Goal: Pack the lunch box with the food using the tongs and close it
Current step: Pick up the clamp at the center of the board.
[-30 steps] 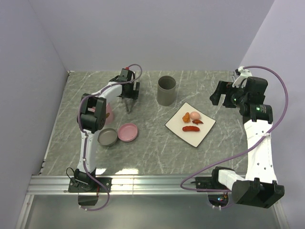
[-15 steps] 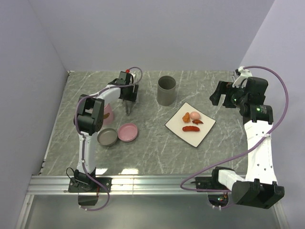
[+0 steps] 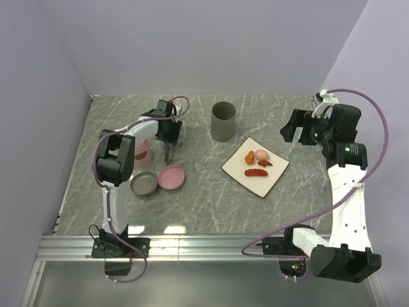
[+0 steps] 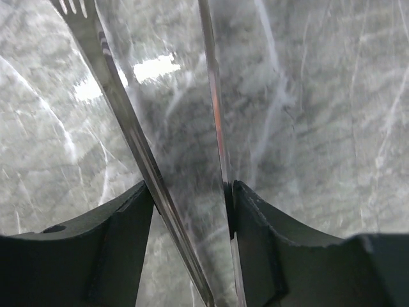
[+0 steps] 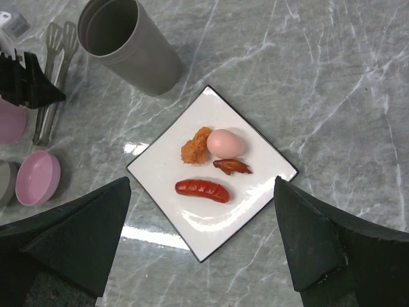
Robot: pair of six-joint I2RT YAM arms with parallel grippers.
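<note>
The slim metal tongs [image 4: 121, 109] lie on the marble at the back left, tips toward the back wall. My left gripper [image 4: 190, 192] straddles them, one finger against each tong arm, still closing on the tongs. On the white square plate [image 5: 243, 211] lies the food: a pale pink egg [image 5: 225, 143], a red sausage [image 5: 202, 189], an orange fried bit [image 5: 195, 147] and a dark brown piece [image 5: 232, 167]. My right gripper [image 5: 202, 185] hovers high above the plate, open and empty. The lunch box parts, a pink bowl [image 3: 171, 177] and a grey round one [image 3: 144, 184], sit near the left arm.
A tall grey cup [image 3: 223, 121] stands between the tongs and the plate. Another pink round piece [image 3: 142, 152] shows partly behind the left arm. The walls close off the table at the back and the left.
The left gripper's fingers have closed in onto the tong arms and shifted slightly nearer. The right arm has hardly moved.
</note>
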